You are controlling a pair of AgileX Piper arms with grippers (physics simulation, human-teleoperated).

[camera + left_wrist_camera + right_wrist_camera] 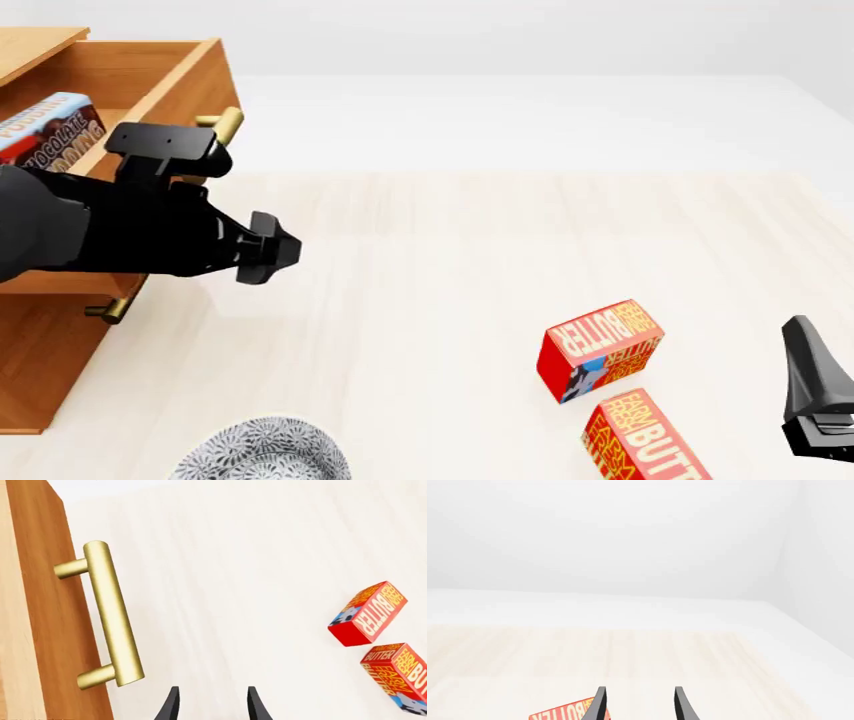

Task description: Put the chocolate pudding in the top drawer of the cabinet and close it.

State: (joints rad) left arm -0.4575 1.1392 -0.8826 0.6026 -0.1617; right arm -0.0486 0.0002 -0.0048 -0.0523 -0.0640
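The cabinet [40, 380] stands at the table's left with its top drawer [174, 75] pulled out. Inside the drawer lies the chocolate pudding [47, 125], partly hidden behind my left arm. That arm crosses the drawer front, and the left gripper [267, 258] hangs just right of it, open and holding nothing. In the left wrist view the brass handle [110, 615] on the drawer front [50, 630] sits beside the open left gripper [212, 707], not between its fingers. Low at the right edge, my right gripper [814, 385] is also open and empty [639, 707].
Two red-and-yellow butter boxes [601, 345] [647, 440] lie on the table at the front right, left of the right gripper; both show in the left wrist view [368, 613] [400, 675]. A patterned plate [260, 455] sits at the front edge below the left arm.
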